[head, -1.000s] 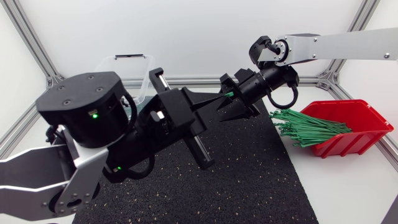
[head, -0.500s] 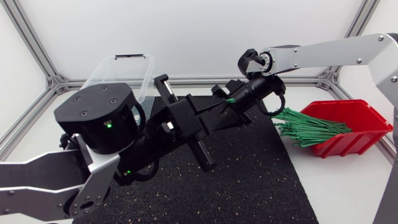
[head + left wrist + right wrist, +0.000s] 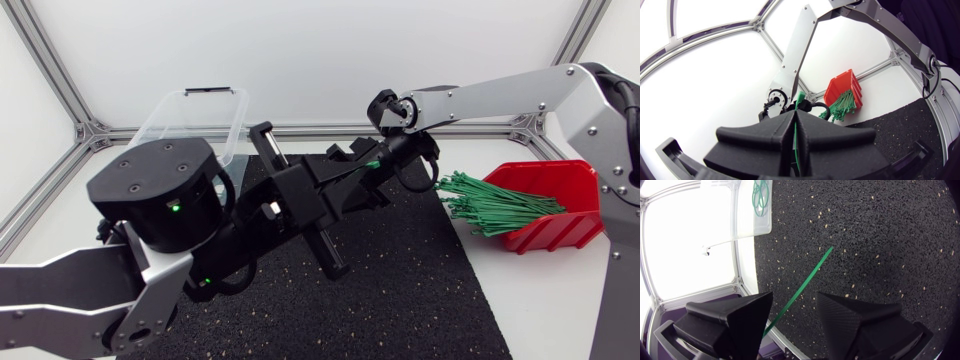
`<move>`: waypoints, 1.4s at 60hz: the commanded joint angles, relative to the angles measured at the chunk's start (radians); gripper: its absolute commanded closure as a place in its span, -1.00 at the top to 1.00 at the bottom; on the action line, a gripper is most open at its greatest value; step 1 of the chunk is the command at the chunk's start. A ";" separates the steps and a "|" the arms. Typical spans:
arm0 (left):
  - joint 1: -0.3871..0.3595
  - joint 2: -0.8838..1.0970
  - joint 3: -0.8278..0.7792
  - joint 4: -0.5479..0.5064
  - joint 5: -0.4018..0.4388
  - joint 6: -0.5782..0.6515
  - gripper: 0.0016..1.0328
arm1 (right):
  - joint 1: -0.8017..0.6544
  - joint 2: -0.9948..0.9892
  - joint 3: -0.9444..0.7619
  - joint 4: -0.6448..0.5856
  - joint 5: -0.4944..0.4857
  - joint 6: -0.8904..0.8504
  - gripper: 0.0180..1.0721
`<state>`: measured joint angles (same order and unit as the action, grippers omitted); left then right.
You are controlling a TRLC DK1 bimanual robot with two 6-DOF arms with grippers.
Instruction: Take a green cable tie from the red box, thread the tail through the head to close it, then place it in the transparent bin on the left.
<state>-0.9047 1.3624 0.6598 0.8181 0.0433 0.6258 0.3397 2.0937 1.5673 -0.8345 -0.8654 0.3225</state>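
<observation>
I judge this to be the threading step, not yet done. In the left wrist view my left tool (image 3: 795, 120) has its 2 fingers pressed together on 1 green cable tie (image 3: 799, 100), whose end pokes up just past the fingertips. In the right wrist view my right tool (image 3: 794, 296) stands wide. The tie's straight strip runs between its fingers, nearer 1 of them and not pinched from both sides. The loop is unformed, so the tie is in the air above the black mat (image 3: 400, 290), at the centre of the head frame where both tools meet. Next, I reckon, the right tool must pinch the free tail, bend it round and feed it into the head while the left tool holds firm. Alignment matters, since the slot is tiny. The head view shows the red box (image 3: 565, 228) at the right edge with its spare ties (image 3: 495, 203), and the transparent bin (image 3: 195, 110) at upper left. It only partly hides both grips. Only the right wrist view shows closed loops (image 3: 760, 197) lying in that bin beyond the tool.
</observation>
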 commanded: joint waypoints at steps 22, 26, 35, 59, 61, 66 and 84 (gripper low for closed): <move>-0.014 -0.020 -0.048 0.021 -0.005 0.009 -0.94 | 0.025 0.077 0.025 0.052 -0.021 0.084 -0.05; -0.016 -0.020 -0.049 0.021 -0.005 0.008 -0.94 | 0.024 0.080 0.031 0.052 -0.023 0.087 -0.13; -0.020 -0.026 -0.055 0.021 -0.005 0.008 -0.94 | 0.021 0.071 0.036 0.054 -0.040 0.089 -0.24; -0.023 -0.059 -0.074 0.019 -0.005 -0.018 -0.94 | 0.009 0.057 0.033 0.149 -0.046 0.127 -0.68; -0.023 -0.060 -0.075 0.019 -0.005 -0.021 -0.94 | 0.010 0.055 0.033 0.150 -0.050 0.127 -0.70; -0.023 -0.063 -0.075 0.019 -0.005 -0.026 -0.94 | 0.015 0.048 0.031 0.160 -0.058 0.128 -0.71; -0.023 -0.085 -0.094 0.012 -0.005 -0.055 -0.94 | 0.012 0.037 0.031 0.221 -0.070 0.132 -0.76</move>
<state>-0.9176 1.3010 0.5957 0.8200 0.0433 0.5945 0.3515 2.1509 1.5829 -0.6285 -0.9226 0.4240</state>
